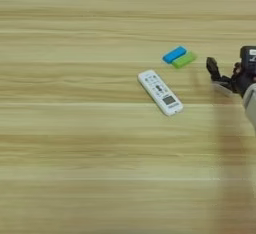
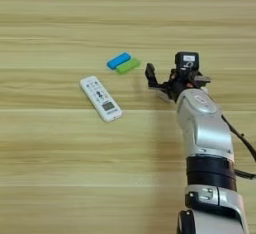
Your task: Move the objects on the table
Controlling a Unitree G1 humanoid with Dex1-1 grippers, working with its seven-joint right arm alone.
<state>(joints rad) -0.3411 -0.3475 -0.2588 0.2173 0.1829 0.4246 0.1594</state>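
Blue block (image 2: 118,60) and green block (image 2: 128,66) lay side by side, touching, on wood-grain table (image 2: 60,168). White remote (image 2: 101,98) sat just below-left of them, angled. Right gripper (image 2: 159,84) hovered right of green block, near, apart. Finger spread: wide open. Red piece: not discernible.

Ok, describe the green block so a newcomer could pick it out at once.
Find the white remote lying near the middle of the table. Just beyond its far end, two small oblong blocks lie side by side; the green block is the one on the right, beside the blue block.
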